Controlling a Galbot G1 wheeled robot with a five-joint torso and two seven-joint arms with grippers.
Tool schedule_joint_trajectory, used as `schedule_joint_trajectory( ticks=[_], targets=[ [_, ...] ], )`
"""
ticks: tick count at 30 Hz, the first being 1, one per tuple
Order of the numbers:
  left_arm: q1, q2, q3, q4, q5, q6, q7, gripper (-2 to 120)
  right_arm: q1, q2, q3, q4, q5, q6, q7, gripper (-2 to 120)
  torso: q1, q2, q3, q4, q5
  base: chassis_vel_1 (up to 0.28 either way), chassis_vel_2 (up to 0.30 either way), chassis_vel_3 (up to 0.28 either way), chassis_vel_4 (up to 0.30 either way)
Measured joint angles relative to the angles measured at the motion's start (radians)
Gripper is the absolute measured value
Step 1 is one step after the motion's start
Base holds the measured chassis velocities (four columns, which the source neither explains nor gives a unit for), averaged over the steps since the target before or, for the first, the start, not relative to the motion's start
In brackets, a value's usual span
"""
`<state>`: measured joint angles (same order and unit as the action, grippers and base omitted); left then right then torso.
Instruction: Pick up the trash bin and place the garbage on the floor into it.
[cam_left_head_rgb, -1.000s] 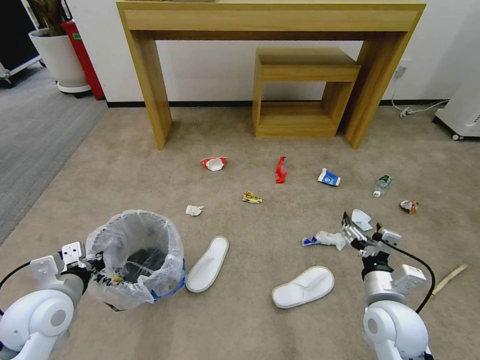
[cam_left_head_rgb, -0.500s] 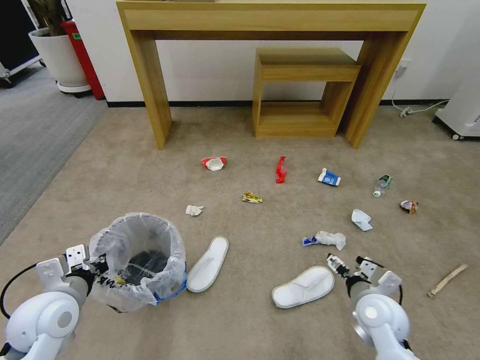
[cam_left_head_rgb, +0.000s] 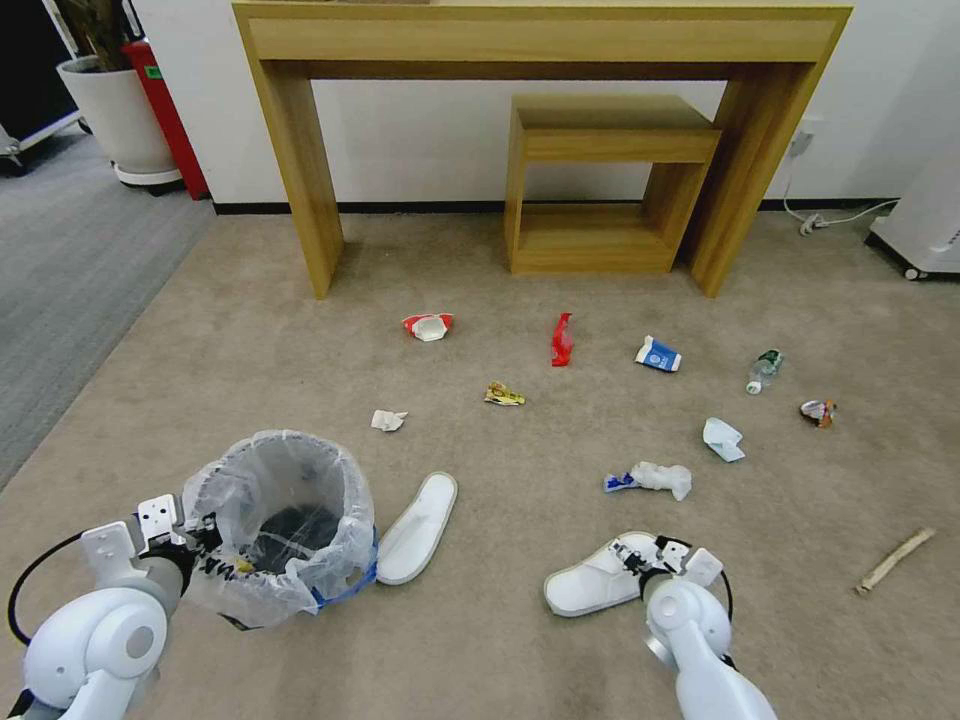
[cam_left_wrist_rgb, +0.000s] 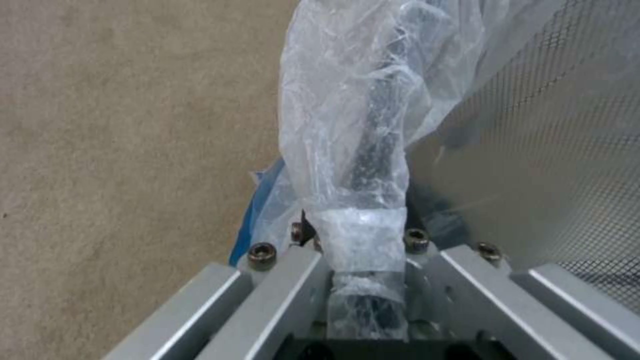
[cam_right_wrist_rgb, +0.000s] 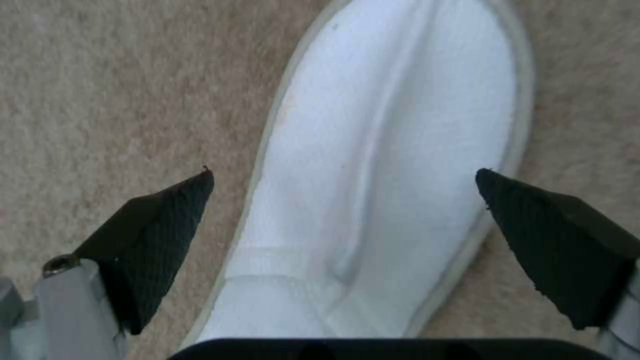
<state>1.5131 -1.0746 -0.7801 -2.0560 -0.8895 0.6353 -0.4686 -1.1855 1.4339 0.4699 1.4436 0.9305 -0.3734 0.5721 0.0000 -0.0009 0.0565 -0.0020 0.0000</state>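
Observation:
The trash bin (cam_left_head_rgb: 285, 520), lined with a crinkly clear bag, stands on the carpet at near left. My left gripper (cam_left_head_rgb: 205, 548) is shut on its rim; in the left wrist view the gripper (cam_left_wrist_rgb: 363, 235) pinches the bag (cam_left_wrist_rgb: 347, 125) and the mesh wall (cam_left_wrist_rgb: 547, 150). My right gripper (cam_left_head_rgb: 650, 553) hovers open over the right white slipper (cam_left_head_rgb: 595, 580); in the right wrist view the slipper (cam_right_wrist_rgb: 387, 175) lies between the black pads (cam_right_wrist_rgb: 160, 235). Another slipper (cam_left_head_rgb: 415, 528) lies beside the bin. Farther off lie a crushed cup (cam_left_head_rgb: 428, 326), red wrapper (cam_left_head_rgb: 562, 340), carton (cam_left_head_rgb: 658, 355) and bottle; a stick (cam_left_head_rgb: 895, 560) lies at near right.
A wooden console table (cam_left_head_rgb: 300, 150) with a smaller one (cam_left_head_rgb: 600, 190) under it stands against the far wall. A plant pot (cam_left_head_rgb: 110, 110) stands at far left and a white appliance (cam_left_head_rgb: 925, 230) with a cable at far right. Crumpled tissues (cam_left_head_rgb: 660, 478) and a yellow wrapper (cam_left_head_rgb: 504, 395) lie mid-floor.
My right arm has drawn back and to the left, from beside the crumpled tissue down to the right slipper. The bin and my left gripper have shifted slightly nearer.

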Motion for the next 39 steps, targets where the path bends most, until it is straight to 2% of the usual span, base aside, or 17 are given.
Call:
schedule_joint_trajectory(
  ticks=[5,7,10,11,12,18,20,23,25,26,28,30,33,38,39],
  targets=[
    [-0.002,-0.002,0.005,0.005,0.005,-0.003,0.0,1,0.01,0.016,-0.014,-0.021,-0.018,0.012,-0.006,93,0.0,0.0,0.0,0.0,-0.0002,0.0,0.0,0.0,0.0],
    [-0.004,-0.002,0.007,0.006,0.006,-0.003,0.0,1,0.009,0.02,-0.017,-0.025,-0.027,0.016,-0.009,84,0.0,0.0,0.0,0.0,-0.0001,0.0,0.0,0.0,0.0],
    [-0.004,-0.001,0.007,0.006,0.006,-0.004,0.001,1,0.009,0.021,-0.018,-0.032,-0.038,0.023,-0.014,78,0.0,0.0,0.0,-0.0001,-0.0001,0.0,0.0,0.0,0.0],
    [-0.004,-0.001,0.008,0.006,0.006,-0.004,0.001,1,0.008,0.021,-0.017,-0.034,-0.043,0.026,-0.016,71,0.0,0.0,0.0,-0.0001,-0.0001,0.0,0.0,0.0,0.0],
    [-0.004,-0.001,0.008,0.006,0.006,-0.004,0.001,1,0.008,0.021,-0.017,-0.034,-0.043,0.026,-0.016,71,0.0,0.0,0.0,-0.0001,-0.0001,0.0,0.0,0.0,0.0],
    [-0.005,0.001,0.015,0.01,0.01,-0.009,0.002,1,-0.005,0.015,-0.013,-0.034,-0.055,0.038,-0.028,45,0.0,0.0,0.0,-0.0001,-0.0001,0.0,0.0,0.0,0.0],
    [-0.005,0.0,0.015,0.01,0.01,-0.01,0.002,1,-0.006,0.014,-0.012,-0.033,-0.056,0.038,-0.029,43,0.0,0.0,0.0,-0.0002,-0.0001,0.0,0.0,0.0,0.0],
    [-0.005,-0.004,0.022,0.01,0.013,-0.012,0.003,1,-0.008,0.012,-0.014,-0.036,-0.066,0.046,-0.043,26,0.0,0.0,0.0,-0.0001,-0.0001,0.0,0.0,0.0,0.0],
    [-0.005,-0.004,0.022,0.01,0.013,-0.012,0.003,1,-0.008,0.012,-0.015,-0.037,-0.068,0.047,-0.045,23,0.0,0.0,0.0,-0.0001,0.0,0.0,0.0,0.0,0.0],
    [-0.005,-0.004,0.022,0.01,0.013,-0.012,0.003,1,-0.008,0.011,-0.017,-0.037,-0.07,0.047,-0.05,16,0.0,0.0,0.0,-0.0001,0.0,0.0,0.0,0.0,0.0],
    [-0.005,-0.004,0.022,0.01,0.013,-0.012,0.003,1,-0.008,0.011,-0.017,-0.037,-0.071,0.047,-0.052,14,0.0,0.0,0.0,0.0,0.0,0.0,0.0,0.0,0.0],
    [-0.005,-0.001,0.021,0.01,0.013,-0.012,0.004,1,-0.014,0.008,-0.02,-0.034,-0.072,0.048,-0.061,4,0.0,0.0,0.0,-0.0001,0.0,0.0,0.0,0.0,0.0],
    [-0.005,0.0,0.02,0.011,0.013,-0.012,0.004,1,-0.023,0.004,-0.021,-0.02,-0.072,0.051,-0.072,0,0.0,0.0,0.0,0.0,0.0001,0.0,0.0,0.0,0.0],
    [-0.003,0.002,0.018,0.011,0.012,-0.012,0.004,1,-0.06,-0.017,-0.023,0.042,-0.076,0.067,-0.116,0,0.0,0.0,0.0,-0.0001,0.0,0.0,0.0,0.0,0.0],
    [-0.002,0.004,0.015,0.01,0.009,-0.012,0.004,1,-0.079,-0.032,-0.023,0.088,-0.078,0.073,-0.138,0,0.0,0.0,0.0,-0.0001,0.0,0.0,0.0,0.0,0.0]
  ],
)
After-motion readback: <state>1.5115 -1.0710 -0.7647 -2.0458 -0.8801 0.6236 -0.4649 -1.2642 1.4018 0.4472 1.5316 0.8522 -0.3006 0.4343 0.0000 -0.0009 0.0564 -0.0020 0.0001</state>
